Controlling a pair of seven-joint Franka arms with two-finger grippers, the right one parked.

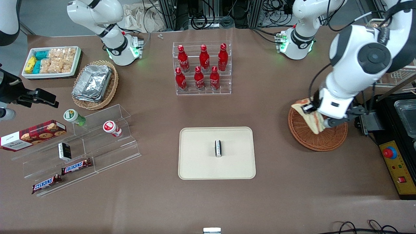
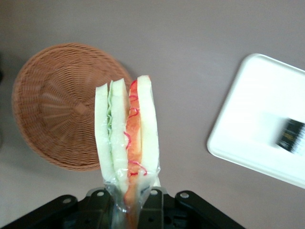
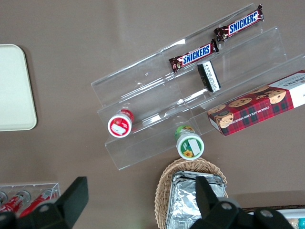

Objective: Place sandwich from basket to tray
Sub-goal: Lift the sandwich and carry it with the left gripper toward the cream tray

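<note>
The sandwich [image 2: 127, 138], a plastic-wrapped wedge of white bread with orange-red and green filling, hangs lifted above the table. My left gripper [image 2: 128, 202] is shut on its narrow wrapped end. In the front view the sandwich [image 1: 312, 117] hangs over the round reddish-brown wicker basket [image 1: 317, 139], held by the gripper [image 1: 320, 119] well above the basket's rim. The basket [image 2: 52, 109] looks bare inside. The cream tray [image 1: 201, 162] lies flat at the table's middle, toward the parked arm from the basket; the tray [image 2: 248, 124] also shows in the left wrist view.
A small dark packet [image 1: 218, 148] stands on the tray. A clear rack of red bottles [image 1: 202, 68] is farther from the camera than the tray. Black equipment with a red button [image 1: 390, 152] sits beside the basket at the working arm's end. Acrylic snack shelves [image 1: 81, 143] stand toward the parked arm's end.
</note>
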